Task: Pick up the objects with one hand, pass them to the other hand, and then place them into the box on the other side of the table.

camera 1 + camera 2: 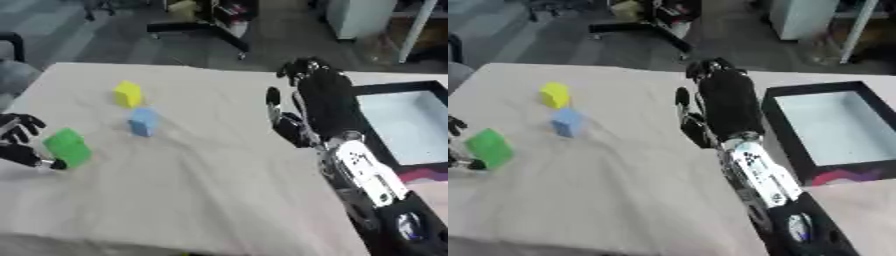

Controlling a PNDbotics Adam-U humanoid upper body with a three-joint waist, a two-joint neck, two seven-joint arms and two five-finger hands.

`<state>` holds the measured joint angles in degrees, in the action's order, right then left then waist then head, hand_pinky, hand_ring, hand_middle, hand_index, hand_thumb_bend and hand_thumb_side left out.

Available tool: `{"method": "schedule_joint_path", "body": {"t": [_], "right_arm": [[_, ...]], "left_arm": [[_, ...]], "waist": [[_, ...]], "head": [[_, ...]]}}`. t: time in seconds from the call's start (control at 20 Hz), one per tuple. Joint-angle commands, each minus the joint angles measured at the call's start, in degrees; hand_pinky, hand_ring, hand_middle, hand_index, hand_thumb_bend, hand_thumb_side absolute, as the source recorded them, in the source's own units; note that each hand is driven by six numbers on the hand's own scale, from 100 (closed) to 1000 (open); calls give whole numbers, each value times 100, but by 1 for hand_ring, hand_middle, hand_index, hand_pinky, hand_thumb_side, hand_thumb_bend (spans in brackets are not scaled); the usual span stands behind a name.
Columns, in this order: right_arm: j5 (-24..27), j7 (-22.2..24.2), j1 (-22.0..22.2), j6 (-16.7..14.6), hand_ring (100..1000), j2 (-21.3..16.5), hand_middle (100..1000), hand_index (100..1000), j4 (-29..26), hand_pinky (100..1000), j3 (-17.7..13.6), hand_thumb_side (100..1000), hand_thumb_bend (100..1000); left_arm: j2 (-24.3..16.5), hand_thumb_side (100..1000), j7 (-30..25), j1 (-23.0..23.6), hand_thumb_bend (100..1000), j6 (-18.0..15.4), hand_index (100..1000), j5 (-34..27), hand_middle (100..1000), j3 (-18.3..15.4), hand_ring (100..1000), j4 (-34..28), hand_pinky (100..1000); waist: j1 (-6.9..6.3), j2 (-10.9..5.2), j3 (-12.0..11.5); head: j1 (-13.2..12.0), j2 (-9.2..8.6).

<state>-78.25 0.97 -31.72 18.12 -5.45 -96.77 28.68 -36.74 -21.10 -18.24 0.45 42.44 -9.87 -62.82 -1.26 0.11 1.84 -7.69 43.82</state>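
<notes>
Green block (67, 146): near the bench's (201, 190) left edge, with your left robot hand (19, 141) open beside it. Yellow block (128, 93) and blue block (143, 121): toward the far-left corner. Right robot hand (315, 102): fingers extended, empty, beside the black box (779, 112) at the right edge.

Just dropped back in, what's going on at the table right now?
The left hand is at the table's left edge with its fingers open beside the green block, which sits on the cloth. The yellow block and blue block lie untouched nearby. The right hand hangs open over the middle, beside the black box, which looks empty.
</notes>
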Motion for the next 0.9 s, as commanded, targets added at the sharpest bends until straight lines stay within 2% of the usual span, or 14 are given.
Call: {"method": "schedule_joint_path", "body": {"t": [0.05, 0.4, 0.5, 0.55, 0.6, 0.65, 0.7, 0.8, 0.9], "right_arm": [[32, -13, -87, -4, 648, 20, 464, 667, -84, 410, -17, 291, 100], [44, -24, -102, -3, 647, 20, 463, 668, -98, 409, -25, 290, 100], [50, -29, -103, -2, 647, 22, 463, 668, -100, 408, -26, 290, 100], [52, -32, -104, -2, 648, 23, 463, 669, -101, 409, -26, 290, 100], [55, -32, -105, 0, 648, 23, 463, 669, -101, 409, -27, 290, 100], [58, -31, -105, 0, 648, 23, 463, 669, -100, 409, -26, 290, 100], [62, -29, -106, 1, 648, 23, 463, 669, -100, 409, -25, 289, 100], [66, -24, -112, 0, 649, 22, 464, 670, -99, 411, -21, 286, 100], [73, 9, -142, -24, 652, 14, 468, 674, -90, 417, 9, 272, 100]], "left_arm": [[-54, 394, 179, -157, 975, 59, 800, 98, 638, 40, 619, 29, 691], [161, 384, 408, -230, 825, 243, 739, 361, 574, 27, 564, 177, 647], [216, 362, 548, -233, 771, 317, 688, 371, 523, 10, 523, 209, 607], [243, 339, 666, -235, 705, 364, 640, 352, 480, 1, 486, 220, 566], [266, 314, 816, -237, 629, 413, 584, 310, 432, -9, 449, 218, 523], [282, 309, 982, -236, 617, 458, 573, 247, 422, -13, 442, 206, 514], [291, 278, 1141, -235, 558, 491, 520, 167, 372, -10, 404, 184, 460], [293, 248, 1363, -237, 510, 507, 474, -40, 328, -9, 370, 96, 410], [290, 241, 1484, -286, 526, 421, 452, -449, 306, -35, 352, -195, 384]], "waist": [[-12, -56, 11], [-9, -36, 30], [-6, -32, 34], [-4, -31, 35], [0, -31, 35], [3, -30, 35], [5, -30, 35], [6, -30, 33], [4, -32, 19]], "head": [[-33, 30], [-53, 30], [-59, 30], [-57, 30], [-54, 30], [-54, 30], [-55, 30], [-55, 30], [-28, 30]]}}
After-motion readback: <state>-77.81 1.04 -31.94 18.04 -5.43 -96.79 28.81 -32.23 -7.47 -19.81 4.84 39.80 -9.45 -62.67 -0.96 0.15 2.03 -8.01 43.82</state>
